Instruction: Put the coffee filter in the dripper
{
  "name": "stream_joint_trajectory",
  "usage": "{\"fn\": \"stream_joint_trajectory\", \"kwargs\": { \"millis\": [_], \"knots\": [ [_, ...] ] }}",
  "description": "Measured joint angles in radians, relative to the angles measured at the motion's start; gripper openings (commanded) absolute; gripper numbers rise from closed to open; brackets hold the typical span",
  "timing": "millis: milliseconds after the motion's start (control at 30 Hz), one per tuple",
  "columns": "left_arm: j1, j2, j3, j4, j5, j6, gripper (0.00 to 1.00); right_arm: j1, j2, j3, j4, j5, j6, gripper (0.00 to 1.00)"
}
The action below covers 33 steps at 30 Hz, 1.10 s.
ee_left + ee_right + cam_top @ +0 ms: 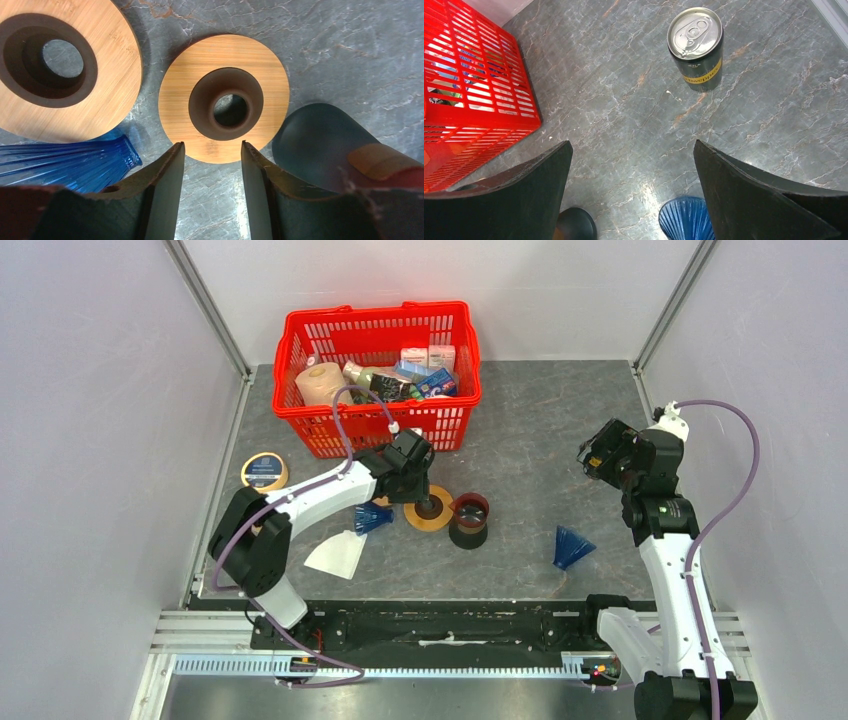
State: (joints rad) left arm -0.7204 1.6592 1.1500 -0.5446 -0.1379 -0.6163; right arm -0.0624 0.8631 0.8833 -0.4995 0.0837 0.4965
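White paper, fan-shaped and flat, the coffee filter [337,555] lies nearest the arms' bases, just beside the left arm's forearm and touched by nothing. At its 1 o'clock sits a blue ribbed cone [372,517], on its side. The dripper [468,523] stands upright at the filter's 3 o'clock, well apart from it, its mouth holding no paper. A second blue cone [572,547] lies at the dripper's 3 o'clock.

At the dripper's 9 o'clock, just beside it, a wooden ring [440,520] lies flat, and the left gripper [430,502] hangs over it. From the left wrist, that gripper [212,147] has its fingers apart with nothing between them. The wooden ring [224,97] sits just past the tips, bare table showing through its centre hole. The dripper [320,142] shows as a dark rounded body at the ring's 4 o'clock, the blue ribbed cone [75,160] at its 8 o'clock, and another wooden ring [110,75] at its 10 o'clock.

The right gripper [597,455] is raised at the dripper's 2 o'clock, well apart from it. Its fingers [633,145] are spread wide and hold nothing. Beyond them stands a drink can [696,47] on the grey table [624,100].

Farthest back, at the dripper's 11 o'clock, is a red basket [300,340] full of packets.
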Motion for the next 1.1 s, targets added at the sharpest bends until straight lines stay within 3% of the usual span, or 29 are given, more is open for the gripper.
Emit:
{"fn": "stream_joint_trajectory", "kwargs": {
  "millis": [1100],
  "knots": [
    [-0.040,0.176,0.072,0.015,-0.116,-0.047,0.30,0.000,0.023,0.000,-0.018,0.001,0.000,0.99]
  ]
}}
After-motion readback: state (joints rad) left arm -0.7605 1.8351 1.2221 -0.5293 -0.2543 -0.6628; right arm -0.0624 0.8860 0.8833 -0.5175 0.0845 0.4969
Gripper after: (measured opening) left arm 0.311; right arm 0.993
